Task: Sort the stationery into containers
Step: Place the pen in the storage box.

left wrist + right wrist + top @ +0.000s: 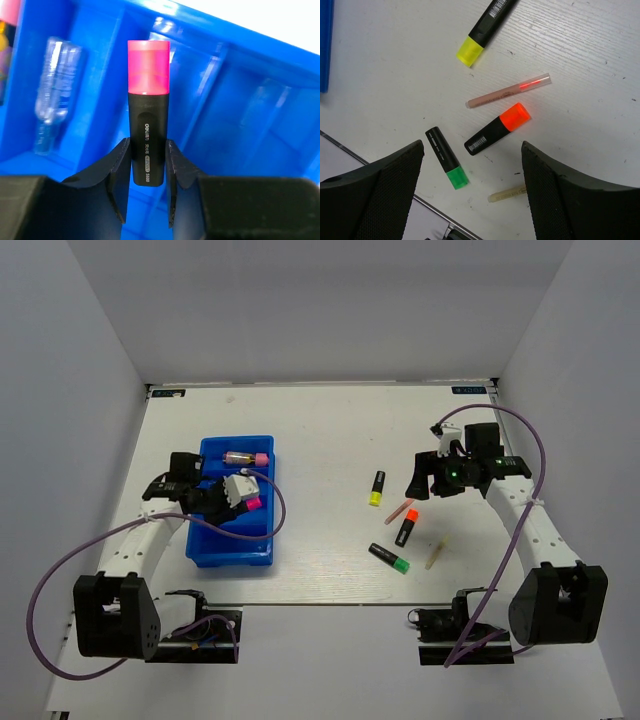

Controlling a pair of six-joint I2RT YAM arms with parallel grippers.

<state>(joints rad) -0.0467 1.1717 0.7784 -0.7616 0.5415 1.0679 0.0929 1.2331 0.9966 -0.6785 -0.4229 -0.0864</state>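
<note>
Your left fingers (117,170) pinch the pink highlighter (148,100) by its tail over the blue tray (215,552). Released askew, it could straddle a rib or hit the clear pen (245,457) there. Your right fingers (385,185) hang wide over the orange highlighter (497,129); the pink stick (507,91) and green highlighter (447,157) crowd it.

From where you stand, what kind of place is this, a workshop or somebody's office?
Most likely a robot test booth in a lab. Plain white walls box in a white table, two cabled robot arms are bolted at its edge, and a blue tray and loose highlighters are laid out.
</note>
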